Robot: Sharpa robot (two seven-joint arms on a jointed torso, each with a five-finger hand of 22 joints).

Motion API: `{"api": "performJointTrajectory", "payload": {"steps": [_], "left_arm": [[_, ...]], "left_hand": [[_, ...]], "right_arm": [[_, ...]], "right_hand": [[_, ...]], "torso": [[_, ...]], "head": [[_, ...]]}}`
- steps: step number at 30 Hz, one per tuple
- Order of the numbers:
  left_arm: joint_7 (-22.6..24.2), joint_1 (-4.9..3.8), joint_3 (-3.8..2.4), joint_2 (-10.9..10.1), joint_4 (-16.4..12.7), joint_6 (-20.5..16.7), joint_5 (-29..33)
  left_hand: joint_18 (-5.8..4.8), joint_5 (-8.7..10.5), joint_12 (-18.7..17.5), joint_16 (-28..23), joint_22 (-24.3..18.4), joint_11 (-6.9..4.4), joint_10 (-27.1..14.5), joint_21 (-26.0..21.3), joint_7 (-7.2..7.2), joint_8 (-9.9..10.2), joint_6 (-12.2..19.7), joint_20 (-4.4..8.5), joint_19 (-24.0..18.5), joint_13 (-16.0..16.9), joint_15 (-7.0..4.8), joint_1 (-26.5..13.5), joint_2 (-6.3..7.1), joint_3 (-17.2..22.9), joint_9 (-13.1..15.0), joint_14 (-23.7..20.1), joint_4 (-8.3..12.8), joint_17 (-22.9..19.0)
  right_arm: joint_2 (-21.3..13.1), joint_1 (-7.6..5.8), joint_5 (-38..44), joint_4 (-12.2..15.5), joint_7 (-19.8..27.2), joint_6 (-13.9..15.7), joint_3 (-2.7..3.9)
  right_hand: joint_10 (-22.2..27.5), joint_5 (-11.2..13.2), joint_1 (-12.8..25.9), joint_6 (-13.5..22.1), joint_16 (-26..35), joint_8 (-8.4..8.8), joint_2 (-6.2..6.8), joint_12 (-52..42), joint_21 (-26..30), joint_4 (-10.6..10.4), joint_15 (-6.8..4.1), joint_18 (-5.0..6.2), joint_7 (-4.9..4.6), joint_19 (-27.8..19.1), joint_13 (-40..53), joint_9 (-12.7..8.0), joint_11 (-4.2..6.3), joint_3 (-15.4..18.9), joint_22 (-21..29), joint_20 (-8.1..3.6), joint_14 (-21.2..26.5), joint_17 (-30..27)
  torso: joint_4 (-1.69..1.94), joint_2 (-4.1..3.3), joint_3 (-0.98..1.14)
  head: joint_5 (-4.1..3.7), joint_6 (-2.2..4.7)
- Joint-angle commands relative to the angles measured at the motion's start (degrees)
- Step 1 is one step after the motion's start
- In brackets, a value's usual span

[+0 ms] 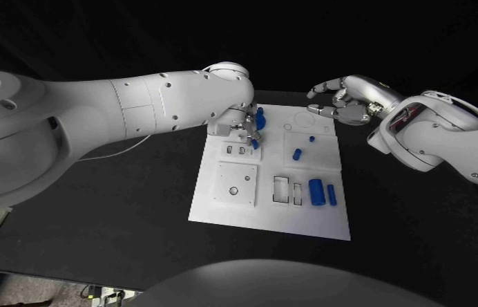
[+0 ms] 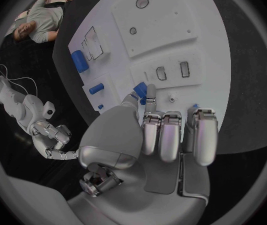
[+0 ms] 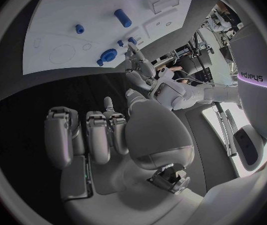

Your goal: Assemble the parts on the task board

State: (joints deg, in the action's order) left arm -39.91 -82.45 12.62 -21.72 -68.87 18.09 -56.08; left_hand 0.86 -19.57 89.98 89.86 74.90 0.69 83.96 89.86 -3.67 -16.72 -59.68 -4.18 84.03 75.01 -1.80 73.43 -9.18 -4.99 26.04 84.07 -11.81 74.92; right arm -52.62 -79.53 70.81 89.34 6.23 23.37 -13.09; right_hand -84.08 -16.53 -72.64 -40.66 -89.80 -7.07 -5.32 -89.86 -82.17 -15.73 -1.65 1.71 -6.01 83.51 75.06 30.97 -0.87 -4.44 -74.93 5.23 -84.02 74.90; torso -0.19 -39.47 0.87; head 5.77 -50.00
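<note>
You see the left hand low over the far left part of the task board, with its fingers pointing down onto the plate. Between its thumb and a finger it pinches a small blue part, and in the left wrist view this part sits right at the fingertips, close beside two small rounded slots in the board. Another blue part stands just behind this hand, on the far side of it. The right hand hovers above the far right corner of the board; its fingers are bent but apart, and it holds nothing. On the near side of the right hand, on the board, you find a tiny blue peg and a short blue cylinder. Further toward you, well apart from both hands, a thick blue cylinder and a thin blue bar lie side by side, just beside two rectangular slots.
</note>
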Motion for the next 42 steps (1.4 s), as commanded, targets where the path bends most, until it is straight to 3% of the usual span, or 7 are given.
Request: {"api": "performJointTrajectory", "payload": {"steps": [1,7,22,42], "left_arm": [[0.15,0.02,-0.03,0.12,-0.14,0.69,-0.13],[0.17,0.03,-0.03,0.05,-0.2,1.03,-0.37],[0.25,0.04,-0.03,-0.1,-0.26,0.98,-0.78],[0.52,0.04,-0.04,-0.87,-1.44,-0.05,-3.09]], "left_hand": [[-0.86,0.62,0.02,0.14,15.1,-0.59,6.04,0.14,0.11,0.44,-0.15,-0.16,5.97,14.99,-0.4,0.62,0.11,0.82,0.24,5.93,0.23,15.08],[-0.86,2.34,0.02,0.14,15.1,-0.67,6.04,0.14,0.2,0.87,-0.41,-0.05,5.97,14.99,-0.49,0.56,1.13,2.44,0.96,5.93,0.92,15.08],[-0.81,1.52,0.02,0.14,14.98,-0.8,6.04,0.05,0.28,1.79,-0.45,0.12,5.81,14.99,-0.62,1.25,2.72,6.17,2.04,5.93,3.09,15.08],[-0.86,3.31,0.02,0.14,15.1,-1.48,6.04,0.14,1.03,1.13,-1.95,0.63,5.97,14.99,-1.23,0.6,5.41,12.75,5.62,5.93,6.96,15.08]], "right_arm": [[-0.01,0.03,0.3,0.02,0.09,-0.87,0.0],[0.06,0.03,0.31,-0.06,0.09,-0.89,-0.01],[0.16,0.04,0.31,-0.24,0.02,-0.98,-0.01],[0.09,0.06,0.32,-0.37,-0.01,-1.01,-0.01]], "right_hand": [[-5.92,-0.24,-0.5,-0.46,-0.2,0.01,0.04,-0.14,0.25,0.42,0.27,0.59,0.02,-0.35,14.94,0.05,-0.41,-0.04,-12.06,-0.11,-5.98,15.1],[-5.92,-0.24,-0.54,-0.48,-0.2,0.01,0.07,-0.14,0.28,0.44,0.27,0.6,0.03,-0.38,14.94,0.06,-0.41,-0.05,-12.05,-0.12,-5.98,15.1],[-5.92,-0.16,-0.56,-0.53,-0.2,0.01,0.1,-0.14,0.28,0.42,0.26,0.59,0.01,-0.37,14.94,0.06,-0.41,-0.04,-12.05,-0.12,-5.98,15.1],[-5.92,0.01,-0.55,-0.57,-0.2,0.02,0.18,-0.14,0.69,0.37,0.26,0.71,-0.01,-0.73,14.94,0.06,-0.42,0.0,-11.89,-0.12,-5.98,15.1]], "torso": [[-0.02,-0.01,-0.02],[-0.04,0.0,0.01],[-0.01,0.03,0.01],[-0.03,0.02,0.01]], "head": [[0.08,0.0],[0.12,0.0],[0.15,0.0],[0.15,0.0]]}}
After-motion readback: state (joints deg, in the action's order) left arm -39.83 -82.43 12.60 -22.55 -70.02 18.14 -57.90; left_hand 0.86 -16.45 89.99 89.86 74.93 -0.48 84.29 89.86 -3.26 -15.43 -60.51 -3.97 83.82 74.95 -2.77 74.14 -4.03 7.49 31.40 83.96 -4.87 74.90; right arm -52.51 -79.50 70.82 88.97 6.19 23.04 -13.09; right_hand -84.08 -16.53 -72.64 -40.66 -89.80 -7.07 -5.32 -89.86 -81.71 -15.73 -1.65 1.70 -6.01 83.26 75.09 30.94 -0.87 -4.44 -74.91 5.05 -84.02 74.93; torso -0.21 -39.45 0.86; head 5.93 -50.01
